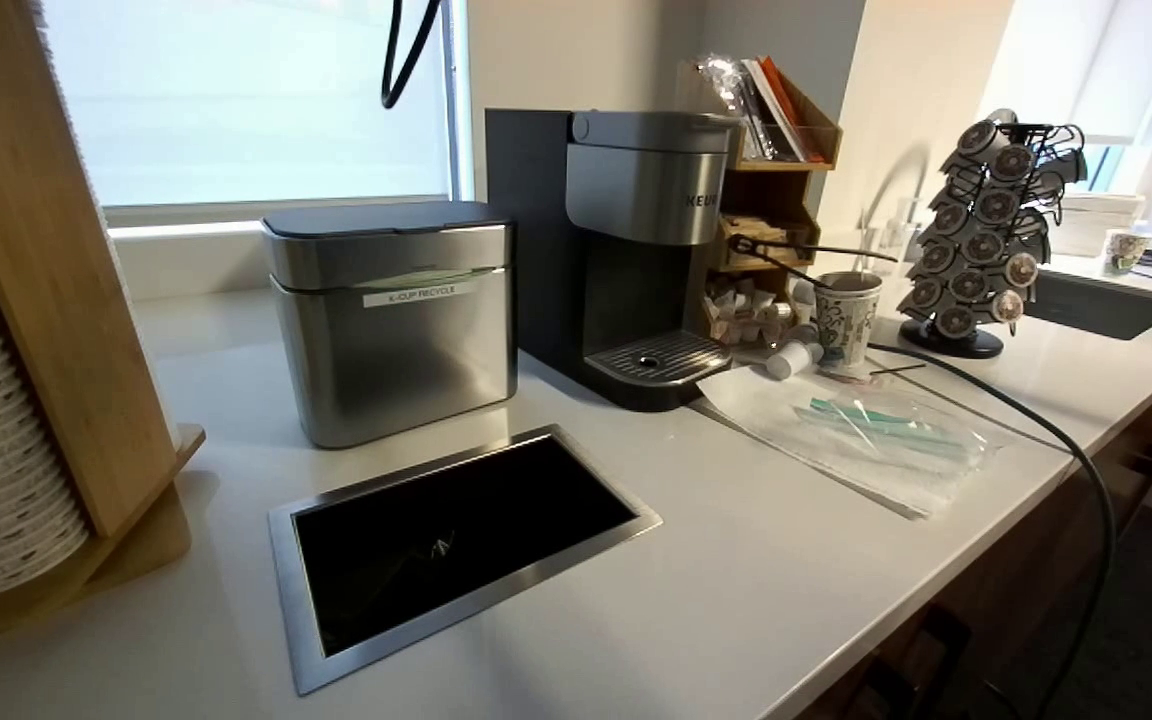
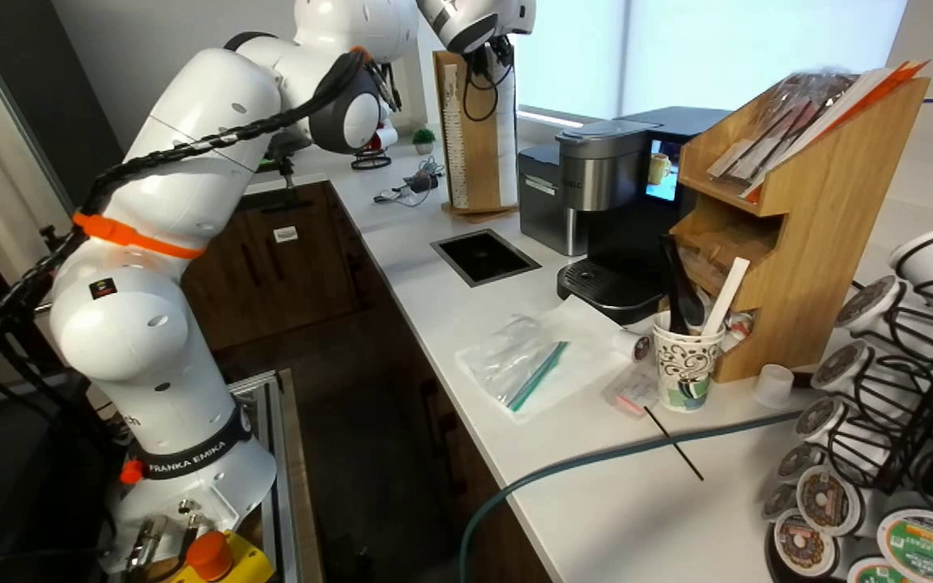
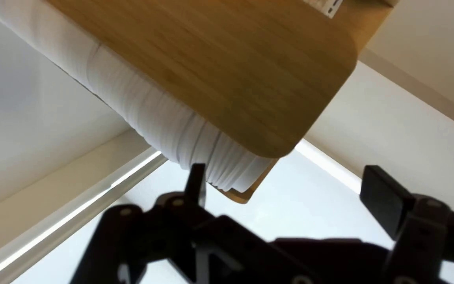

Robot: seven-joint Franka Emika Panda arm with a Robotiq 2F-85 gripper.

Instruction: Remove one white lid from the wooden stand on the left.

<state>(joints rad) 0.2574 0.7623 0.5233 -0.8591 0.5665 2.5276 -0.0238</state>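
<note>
Lids [image 3: 132,98] stacked in wooden stand [image 3: 231,67] — packets [image 2: 782,134] in wooden rack [image 2: 847,219].

in an exterior view the white arm [image 2: 167,202] rises from its base [image 2: 227,486] at the lower left, leaning up and to the right, then bends near the top edge, which cuts off its upper links [image 2: 353,20]. the wrist [image 2: 479,23] sits at the top centre, tilted. in the wrist view the gripper [image 3: 284,173] shows along the bottom, its dark fingers [image 3: 386,197] parted wide, one left of centre and one at the right, both tips pointing up the frame at nearly the same height.
</note>
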